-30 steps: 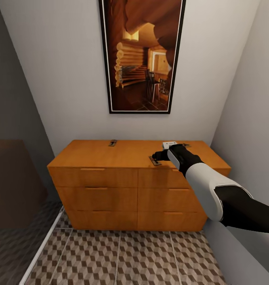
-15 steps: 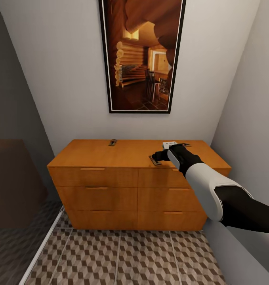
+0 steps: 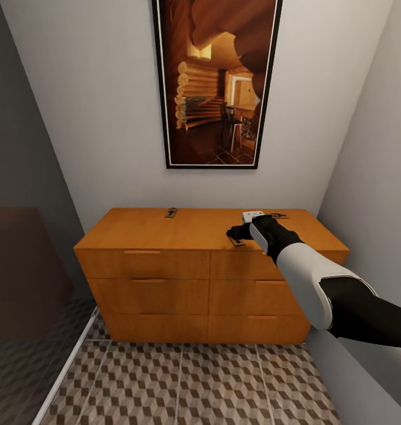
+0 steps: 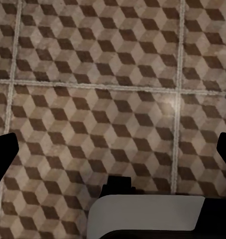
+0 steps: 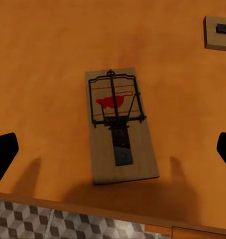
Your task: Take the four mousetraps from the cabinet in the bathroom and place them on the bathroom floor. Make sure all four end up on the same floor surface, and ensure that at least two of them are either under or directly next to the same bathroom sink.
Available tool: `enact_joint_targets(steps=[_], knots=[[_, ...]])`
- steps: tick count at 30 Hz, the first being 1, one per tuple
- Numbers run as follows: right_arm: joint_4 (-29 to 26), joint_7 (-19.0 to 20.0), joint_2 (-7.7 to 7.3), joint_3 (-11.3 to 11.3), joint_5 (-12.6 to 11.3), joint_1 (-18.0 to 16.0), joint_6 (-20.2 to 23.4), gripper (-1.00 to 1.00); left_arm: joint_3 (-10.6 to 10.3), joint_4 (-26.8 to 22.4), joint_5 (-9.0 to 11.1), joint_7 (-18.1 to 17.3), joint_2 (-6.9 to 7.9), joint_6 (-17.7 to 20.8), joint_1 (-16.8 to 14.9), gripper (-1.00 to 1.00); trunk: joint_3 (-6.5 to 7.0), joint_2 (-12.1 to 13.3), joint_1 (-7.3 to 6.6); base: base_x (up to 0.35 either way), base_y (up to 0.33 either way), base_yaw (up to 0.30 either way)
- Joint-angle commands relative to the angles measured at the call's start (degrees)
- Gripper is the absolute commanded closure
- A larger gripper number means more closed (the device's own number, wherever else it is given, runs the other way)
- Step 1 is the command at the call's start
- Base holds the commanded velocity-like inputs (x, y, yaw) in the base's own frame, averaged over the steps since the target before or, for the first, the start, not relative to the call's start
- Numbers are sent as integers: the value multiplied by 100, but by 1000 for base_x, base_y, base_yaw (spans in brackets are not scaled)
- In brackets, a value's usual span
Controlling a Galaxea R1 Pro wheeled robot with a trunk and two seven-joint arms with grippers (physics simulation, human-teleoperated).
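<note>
Right gripper (image 5: 113, 152) spread wide, poised over a mousetrap (image 5: 120, 124) lying flat near the front edge of the cabinet (image 3: 165, 233) top, not touching it. Another trap (image 3: 171, 212) at the back edge, a third (image 5: 218, 33) nearby. Left gripper (image 4: 113, 154) likewise agape above the floor (image 4: 93, 84).

i see one mousetrap (image 5: 120, 127) lying flat on the cabinet (image 5: 43, 74) top near its front edge, between my right pincer's (image 5: 113, 149) wide-spread fingertips (image 5: 4, 154). a second mousetrap (image 5: 218, 33) lies well apart; bathroom floor (image 5: 53, 221) shows below.
</note>
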Motion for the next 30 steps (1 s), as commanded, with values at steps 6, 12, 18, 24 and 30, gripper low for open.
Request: enact_joint_targets(steps=[6,12,18,24,30], knots=[[-10,20,-2,15,22,-2,33,-100,0,1,6,11,-2,-16,-2,-100,-5,-3,0,0,9,0],[-10,20,-1,15,22,-2,33,-100,0,1,6,11,0,-16,-2,-100,-5,-3,0,0,1,0],[-10,20,-1,15,22,-2,33,-100,0,1,6,11,0,-16,-2,-100,-12,-3,0,0,0,0],[-10,23,-1,15,22,-2,33,-100,0,1,6,11,-5,-16,-2,-100,-36,-3,0,0,0,0],[-10,26,-1,15,22,-2,33,-100,0,1,6,11,-5,-16,-2,-100,-72,-3,0,0,0,0]])
